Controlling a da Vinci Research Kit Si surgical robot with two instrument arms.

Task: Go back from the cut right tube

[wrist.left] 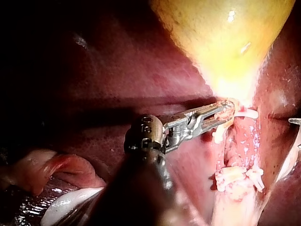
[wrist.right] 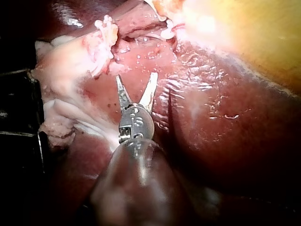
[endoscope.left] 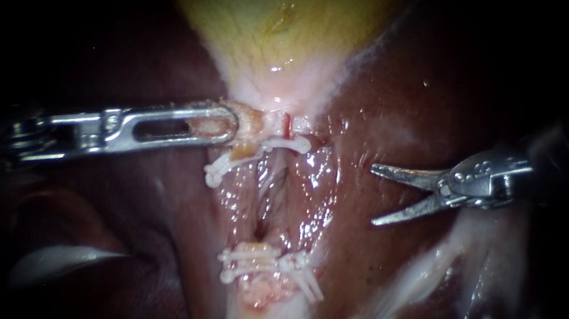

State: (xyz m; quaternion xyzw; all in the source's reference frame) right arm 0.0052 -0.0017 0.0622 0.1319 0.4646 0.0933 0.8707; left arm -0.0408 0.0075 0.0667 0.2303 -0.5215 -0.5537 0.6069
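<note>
Right instrument (endoscope.left: 375,193) is hovering over the liver (endoscope.left: 394,87), jaws gaping and empty. Left instrument (endoscope.left: 224,124) is clamping the gallbladder neck (endoscope.left: 271,103).

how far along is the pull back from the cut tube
Done: the tube is parted, a gap between the upper clips and lower clips. In hand: the right instrument, open, sits aside over the liver. Left: probably backing it out; the left instrument grips tissue below the gallbladder.

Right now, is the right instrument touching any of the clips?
No: the right instrument lies over the liver, clear of both the upper clip and the lower clips.
</note>
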